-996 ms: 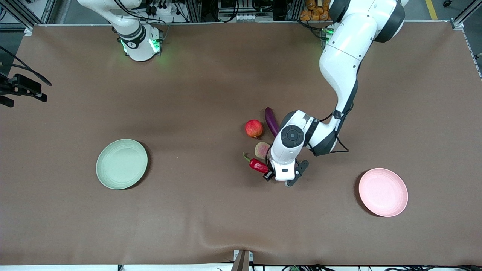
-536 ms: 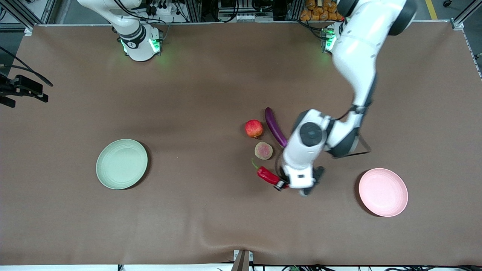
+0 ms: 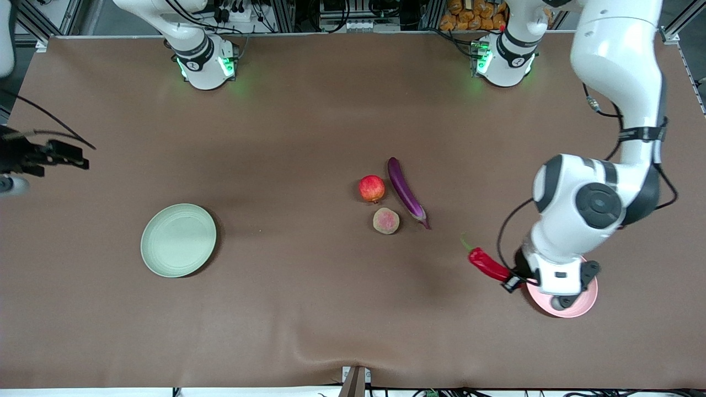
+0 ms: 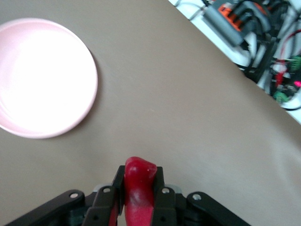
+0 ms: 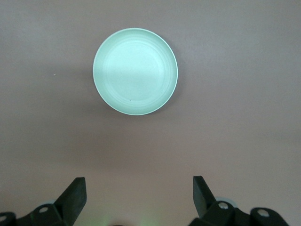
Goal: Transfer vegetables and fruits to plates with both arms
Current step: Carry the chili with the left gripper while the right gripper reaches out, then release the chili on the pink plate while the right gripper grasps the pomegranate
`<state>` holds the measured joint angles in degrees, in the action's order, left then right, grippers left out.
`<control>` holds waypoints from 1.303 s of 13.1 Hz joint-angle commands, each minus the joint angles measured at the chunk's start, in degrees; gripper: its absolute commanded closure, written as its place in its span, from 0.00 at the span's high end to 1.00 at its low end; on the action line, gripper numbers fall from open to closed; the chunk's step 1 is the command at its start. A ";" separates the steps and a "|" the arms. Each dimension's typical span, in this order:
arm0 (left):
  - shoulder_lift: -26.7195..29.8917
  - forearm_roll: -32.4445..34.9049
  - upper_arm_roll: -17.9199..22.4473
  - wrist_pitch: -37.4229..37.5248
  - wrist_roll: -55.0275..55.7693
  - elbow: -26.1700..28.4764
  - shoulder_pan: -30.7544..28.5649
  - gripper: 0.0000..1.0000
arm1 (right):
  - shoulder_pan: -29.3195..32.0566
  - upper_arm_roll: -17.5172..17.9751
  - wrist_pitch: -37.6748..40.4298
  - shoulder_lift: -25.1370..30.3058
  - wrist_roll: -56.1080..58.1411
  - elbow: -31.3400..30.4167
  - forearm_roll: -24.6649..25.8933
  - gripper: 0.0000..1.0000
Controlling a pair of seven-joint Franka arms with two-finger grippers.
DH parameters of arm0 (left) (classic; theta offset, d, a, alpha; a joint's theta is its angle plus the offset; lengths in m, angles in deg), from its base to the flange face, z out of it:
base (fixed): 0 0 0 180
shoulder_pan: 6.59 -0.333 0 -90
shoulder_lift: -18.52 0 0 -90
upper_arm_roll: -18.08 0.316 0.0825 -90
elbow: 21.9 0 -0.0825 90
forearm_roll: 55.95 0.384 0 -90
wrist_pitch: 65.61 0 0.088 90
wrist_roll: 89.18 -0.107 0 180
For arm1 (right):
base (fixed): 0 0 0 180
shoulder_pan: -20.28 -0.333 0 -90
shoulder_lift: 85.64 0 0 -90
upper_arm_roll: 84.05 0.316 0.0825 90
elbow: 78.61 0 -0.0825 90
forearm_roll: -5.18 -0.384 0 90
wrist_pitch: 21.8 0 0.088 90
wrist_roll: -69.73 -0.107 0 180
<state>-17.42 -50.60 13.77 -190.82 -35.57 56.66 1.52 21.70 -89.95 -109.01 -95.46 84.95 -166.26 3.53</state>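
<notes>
My left gripper (image 3: 512, 283) is shut on the red chili pepper (image 3: 488, 264) and holds it in the air over the edge of the pale pink plate (image 3: 586, 305). In the left wrist view the chili (image 4: 138, 186) sits between the fingers of the gripper (image 4: 139, 181), with the pink plate (image 4: 42, 77) below and empty. The purple eggplant (image 3: 405, 192), the pomegranate (image 3: 372, 188) and the peach (image 3: 386, 220) lie together mid-table. The pale green plate (image 3: 178, 240) is empty. My right gripper (image 3: 58, 155) hangs high at the right arm's end of the table. It is open (image 5: 138, 197) off to the side of the green plate (image 5: 135, 70).
The brown table cover has a ridge at its near edge (image 3: 353, 353). Cables and electronics (image 4: 254, 37) lie just off the table edge near the pink plate. Both green-lit arm bases (image 3: 207, 63) stand along the edge farthest from the front camera.
My left arm has lifted the chili from beside the peach and carried it toward the pink plate. The right gripper has shifted slightly at the table's end.
</notes>
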 commanded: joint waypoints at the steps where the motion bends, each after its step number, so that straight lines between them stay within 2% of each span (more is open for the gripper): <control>1: 0.87 -0.52 -0.61 1.54 -6.04 1.07 -3.70 0.00 | -0.79 0.37 0.64 -1.52 -1.50 1.96 -3.24 1.00; 3: 0.78 -0.43 -0.52 1.37 -11.04 2.64 -6.51 0.00 | -4.30 0.37 -0.32 -2.49 -13.05 2.05 -7.38 1.00; 6: -0.09 -0.35 -0.52 0.93 -17.47 3.36 -9.95 0.00 | -11.77 0.37 -4.28 -4.59 -26.61 1.96 -8.18 1.00; 9: -2.19 -0.08 -0.43 -0.11 -17.75 3.27 -12.05 0.00 | -18.18 0.37 -10.50 -7.40 -42.07 2.13 -14.94 1.00; 12: -6.23 -2.00 -0.52 -4.69 -16.36 2.57 -14.35 0.00 | -27.84 0.28 -17.36 -10.92 -54.57 1.96 -14.34 1.00; 13: -8.07 -7.06 -0.17 -4.87 -13.56 0.30 -14.96 0.00 | -29.96 0.37 -19.47 -12.41 -57.21 1.78 -14.86 1.00; 14: -9.66 -8.77 0.09 -4.87 -12.92 -1.46 -15.06 0.00 | -33.72 0.37 -22.28 -13.90 -59.59 1.52 -15.13 1.00; 17: -11.16 -8.87 1.76 -6.80 -13.17 -1.92 -15.67 0.00 | -42.43 0.28 -30.72 -19.35 -63.48 1.43 -14.44 1.00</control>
<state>-27.26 -58.37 14.69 -197.15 -49.51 56.93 -13.99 -16.34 -88.63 -136.56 -111.52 23.10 -165.98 -10.53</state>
